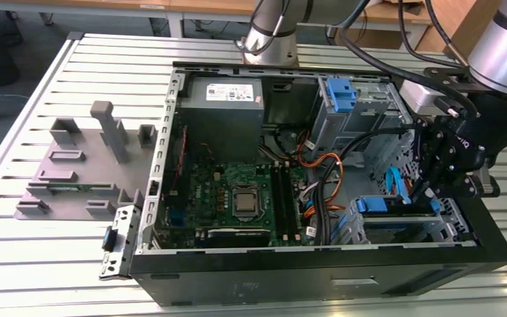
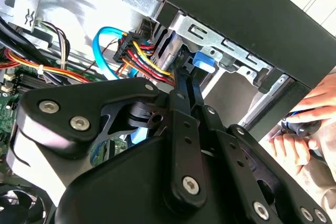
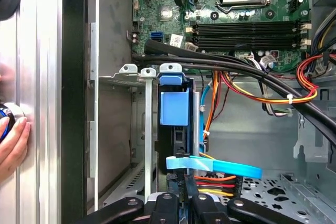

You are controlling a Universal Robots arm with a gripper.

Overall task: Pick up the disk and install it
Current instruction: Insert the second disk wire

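The black linkage hand [image 3: 181, 203] pinched the blue-bracketed metal disk [image 3: 176, 124] edge-on, upright, so it could slide into the open black computer case's [image 1: 324, 277] steel bay [image 3: 142, 129].

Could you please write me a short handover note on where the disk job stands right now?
Gripper: down inside the open computer case, at the drive cage on the exterior view's right. It is nearly shut.
Disk: standing on edge in the cage slot, blue bracket showing, directly ahead of the gripper in the first wrist view.
Done: the disk is off the table and in the slot.
Left: I cannot confirm that it is fully seated; check this.
Note: a person's hand rests outside the case wall.
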